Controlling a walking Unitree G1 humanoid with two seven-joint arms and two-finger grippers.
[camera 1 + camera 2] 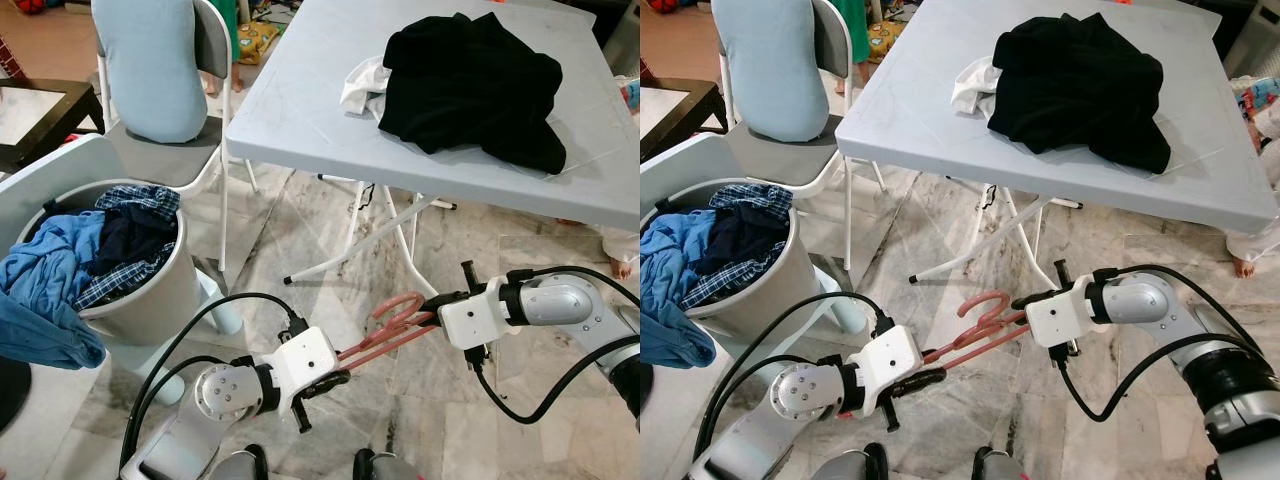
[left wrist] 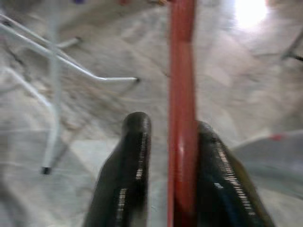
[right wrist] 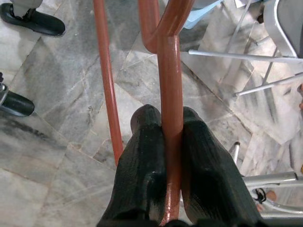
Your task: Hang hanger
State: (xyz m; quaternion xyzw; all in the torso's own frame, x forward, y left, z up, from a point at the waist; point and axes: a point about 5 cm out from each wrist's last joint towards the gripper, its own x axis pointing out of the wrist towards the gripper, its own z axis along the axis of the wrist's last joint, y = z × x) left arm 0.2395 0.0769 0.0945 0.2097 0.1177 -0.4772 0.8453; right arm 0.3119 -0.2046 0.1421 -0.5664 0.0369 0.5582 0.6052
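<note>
The hanger (image 1: 385, 332) hangs low over the floor, before the desk's (image 1: 300, 110) near edge, long axis running between both grippers. Right gripper (image 3: 171, 124) fingers clamp it near the hook; left gripper (image 2: 165, 137) fingers straddle its bar (contact unclear).

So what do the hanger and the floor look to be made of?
Hanger: probably glossy plastic or coated metal; a smooth reddish rod with a shine line, pinched in the right gripper. Floor: polished grey stone tile, likely marble, going by the veining and seams.
</note>
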